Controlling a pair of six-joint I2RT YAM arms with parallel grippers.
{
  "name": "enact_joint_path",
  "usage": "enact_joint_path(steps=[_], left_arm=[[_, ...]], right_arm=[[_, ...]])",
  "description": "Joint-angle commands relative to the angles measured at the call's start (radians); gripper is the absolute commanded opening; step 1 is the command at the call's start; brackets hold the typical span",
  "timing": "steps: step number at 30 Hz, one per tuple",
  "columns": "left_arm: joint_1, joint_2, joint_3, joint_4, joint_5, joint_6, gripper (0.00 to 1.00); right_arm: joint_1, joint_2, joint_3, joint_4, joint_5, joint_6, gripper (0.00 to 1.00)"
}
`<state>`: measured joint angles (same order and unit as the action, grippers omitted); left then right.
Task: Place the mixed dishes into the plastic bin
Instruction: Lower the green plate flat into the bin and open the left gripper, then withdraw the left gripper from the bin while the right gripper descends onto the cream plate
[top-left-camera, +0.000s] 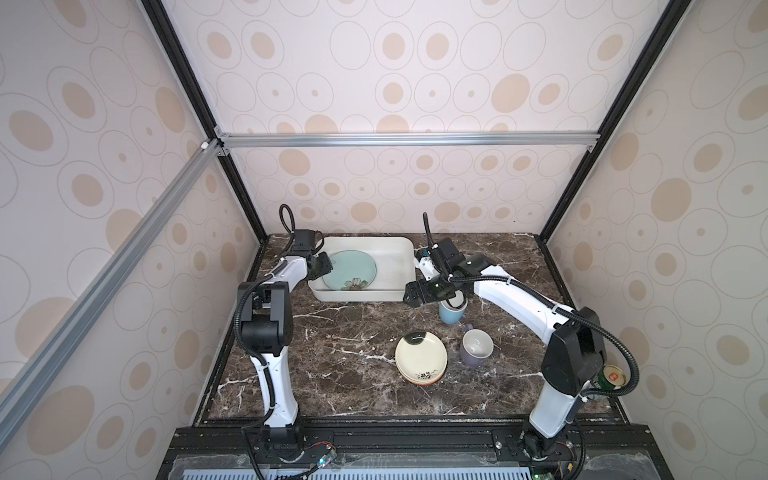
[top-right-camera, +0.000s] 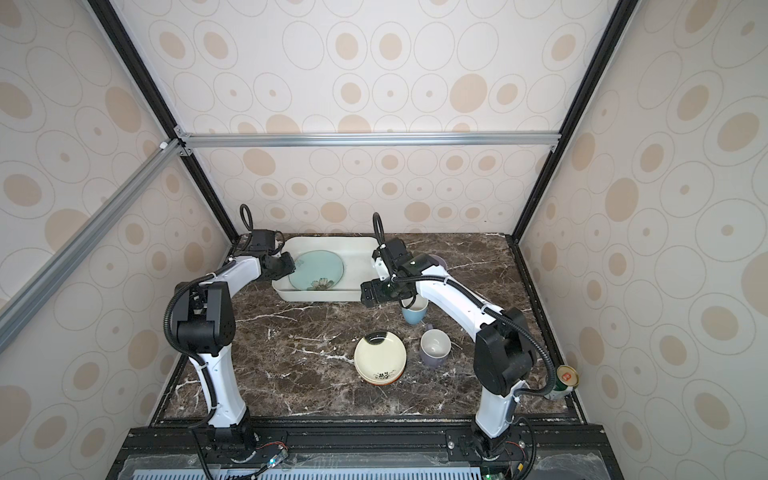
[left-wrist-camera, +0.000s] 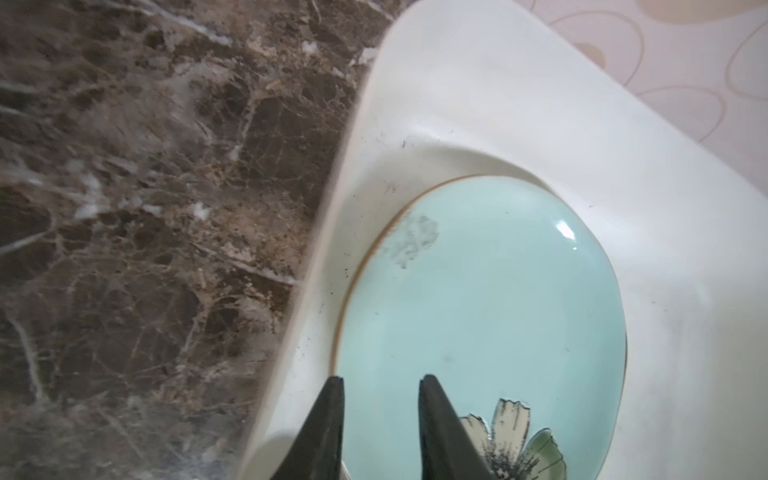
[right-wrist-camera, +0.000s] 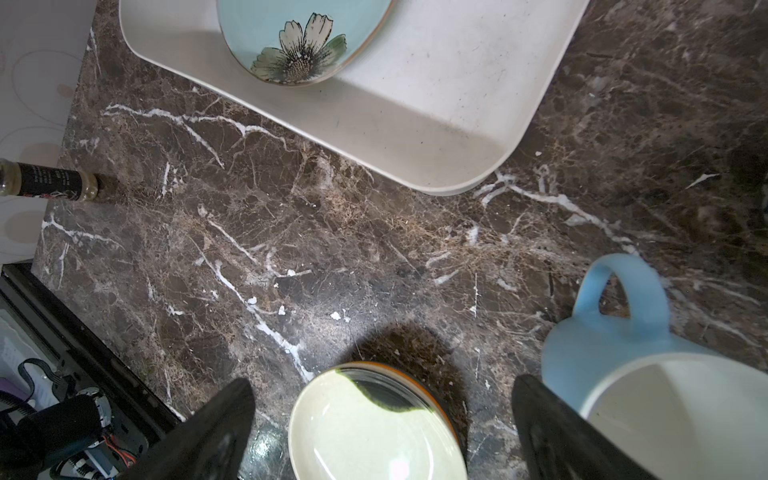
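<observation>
Left arm (top-left-camera: 286, 270) and right arm (top-left-camera: 511, 295) reach forward, left fingers (left-wrist-camera: 328, 424) slightly parted, right fingers (right-wrist-camera: 208, 436) spread wide.

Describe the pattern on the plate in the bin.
Teal plate: a cream flower, green leaves, near its edge; clearest in the right wrist view.

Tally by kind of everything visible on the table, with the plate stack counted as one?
Bin: 1
Teal plate, in the bin: 1
Plate stack: 1
Mugs: 2, light blue and purple
Bowl, mostly hidden: 1
Can: 1
Spice bottle: 1
Total: 8
</observation>
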<state>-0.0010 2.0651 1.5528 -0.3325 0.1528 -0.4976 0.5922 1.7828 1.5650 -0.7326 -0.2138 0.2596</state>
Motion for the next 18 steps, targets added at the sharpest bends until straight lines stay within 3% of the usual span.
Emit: enact_joint_path(steps=[1,10,18], left_arm=[[-0.006,0.015,0.049,-0.038,-0.039,0.033,0.4],[-0.035,-0.062,0.046,-0.055,-0.054,0.04,0.44],[-0.149,-0.298,-0.058,-0.043,-0.064,0.056,0.5]], right_arm=[[-0.009,-0.004,-0.012,-0.004,-0.016,-0.015,1.0],[-0.011,-0.019,-0.005,-0.01,0.003,-0.016,1.0],[-0.012,-0.086,-0.015,-0.054,0.085,-0.015,1.0]])
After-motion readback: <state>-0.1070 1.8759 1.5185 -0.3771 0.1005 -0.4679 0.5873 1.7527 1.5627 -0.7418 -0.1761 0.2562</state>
